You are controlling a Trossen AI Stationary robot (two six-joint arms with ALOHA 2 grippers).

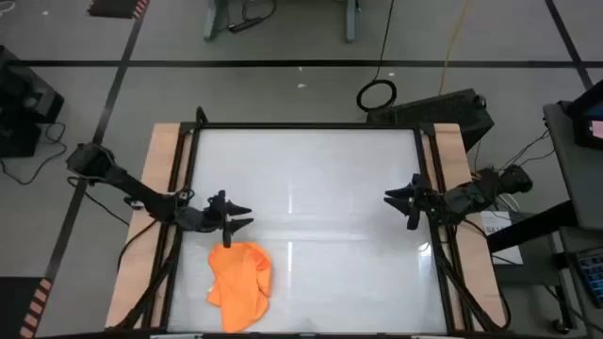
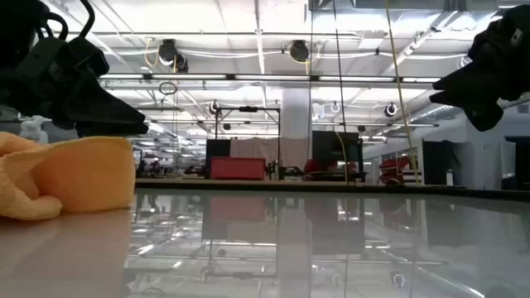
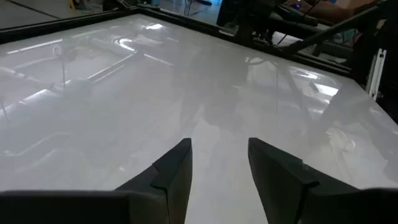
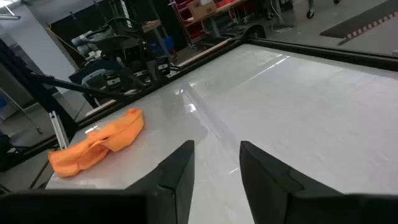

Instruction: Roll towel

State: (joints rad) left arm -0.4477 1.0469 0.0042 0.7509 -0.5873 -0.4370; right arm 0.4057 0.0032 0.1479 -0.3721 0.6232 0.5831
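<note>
The bright-orange towel point(image 1: 240, 284) lies crumpled on the white table near its front-left corner; it also shows in the low view point(image 2: 66, 178) and the right wrist view point(image 4: 96, 149). My left gripper point(image 1: 241, 217) is open, held above the table just beyond the towel's far edge, touching nothing. My right gripper point(image 1: 394, 201) is open and empty by the table's right edge, fingers pointing toward the left.
A dark frame point(image 1: 306, 127) runs round the white tabletop, with wooden strips point(image 1: 165, 169) at the left and right sides. The middle of the table point(image 1: 311, 217) is bare. Cables and stands lie on the floor beyond the far edge.
</note>
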